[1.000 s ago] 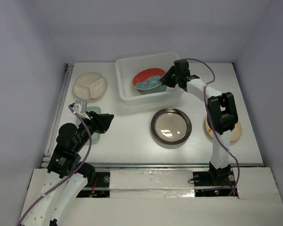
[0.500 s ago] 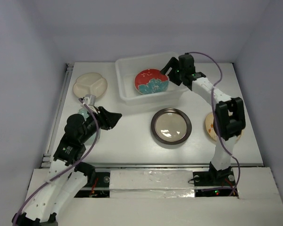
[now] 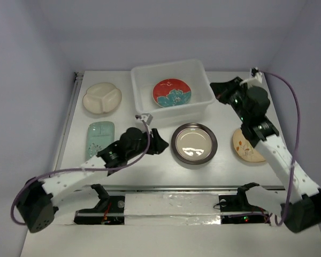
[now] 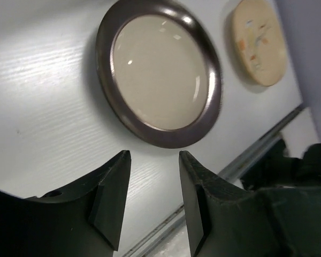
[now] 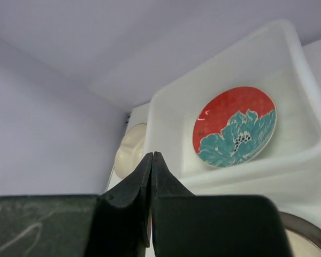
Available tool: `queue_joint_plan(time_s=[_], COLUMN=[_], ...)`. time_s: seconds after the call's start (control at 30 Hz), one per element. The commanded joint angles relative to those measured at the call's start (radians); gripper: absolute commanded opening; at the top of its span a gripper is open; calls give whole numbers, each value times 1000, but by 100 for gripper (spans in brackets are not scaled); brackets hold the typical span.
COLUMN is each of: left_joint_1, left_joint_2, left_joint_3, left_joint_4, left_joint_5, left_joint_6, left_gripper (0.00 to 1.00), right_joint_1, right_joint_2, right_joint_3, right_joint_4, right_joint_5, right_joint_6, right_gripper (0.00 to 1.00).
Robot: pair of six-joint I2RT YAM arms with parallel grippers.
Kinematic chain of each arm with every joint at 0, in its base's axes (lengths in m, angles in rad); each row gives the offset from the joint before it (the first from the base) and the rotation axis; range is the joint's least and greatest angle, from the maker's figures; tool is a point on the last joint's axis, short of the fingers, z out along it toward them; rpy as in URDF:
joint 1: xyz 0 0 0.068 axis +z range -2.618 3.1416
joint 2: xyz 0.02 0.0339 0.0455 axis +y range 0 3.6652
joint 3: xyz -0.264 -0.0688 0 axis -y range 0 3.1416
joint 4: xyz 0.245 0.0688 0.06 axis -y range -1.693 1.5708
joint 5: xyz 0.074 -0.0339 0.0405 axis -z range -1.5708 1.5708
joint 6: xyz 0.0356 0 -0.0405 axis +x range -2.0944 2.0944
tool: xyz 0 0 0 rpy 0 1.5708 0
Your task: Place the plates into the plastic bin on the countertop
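Note:
The plastic bin (image 3: 140,92) stands at the back centre, with the red plate with the teal flower (image 3: 171,92) lying flat inside. My right gripper (image 3: 214,87) is shut and empty, just outside the bin's right wall. Its wrist view shows the red plate (image 5: 235,127) in the bin (image 5: 289,64) beyond the shut gripper (image 5: 152,155). My left gripper (image 3: 163,145) is open and empty, just left of the dark-rimmed metallic plate (image 3: 194,143). In the left wrist view the gripper (image 4: 154,155) is well above the countertop, just short of that plate's rim (image 4: 158,75).
The cream floral plate (image 3: 248,147) lies at the right, partly under my right arm, and shows in the left wrist view (image 4: 257,40). The cream divided plate (image 3: 102,98) and the mint rounded-rectangle dish (image 3: 100,137) lie at the left. A metal rail (image 3: 69,118) runs along the left edge.
My right gripper let go of the red plate, which now lies flat in the bin, and drew back to the right. My left arm swung right from the mint dish to the metallic plate.

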Motion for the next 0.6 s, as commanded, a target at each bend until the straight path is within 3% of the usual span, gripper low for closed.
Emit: queue_joint_plan(time_s=[0.0,0.13,0.27,0.3,0.37,0.57], left_joint_1=[-46,-55,-55,-55,-55,-55], left_joint_2=[155,289,385,434,485,669], left_joint_3=[14,10,28,37,57,114], left_joint_4=[89,165,221,227,262,344], left_joint_5=[-141,-143,-141,-138,-117,-66], left_joint_6=[-36,-53,-58,-58,-56,-78], left_gripper=[39,48,57,58,58,53], right_joint_1=[-1,-1,-1,-1,-1,-1], right_joint_2=[-149,-289,-381,-392,-413,-413], right_joint_3=[-177,-309,-383,-394,-422,-454], right_joint_4=[115,101,62,57,63,80], right_joint_5=[-55,-114,-127,-129,-134,-172], right_joint_6=[16,6,-24,-27,-33,-40], right_gripper=[0,12,43,47,51,51])
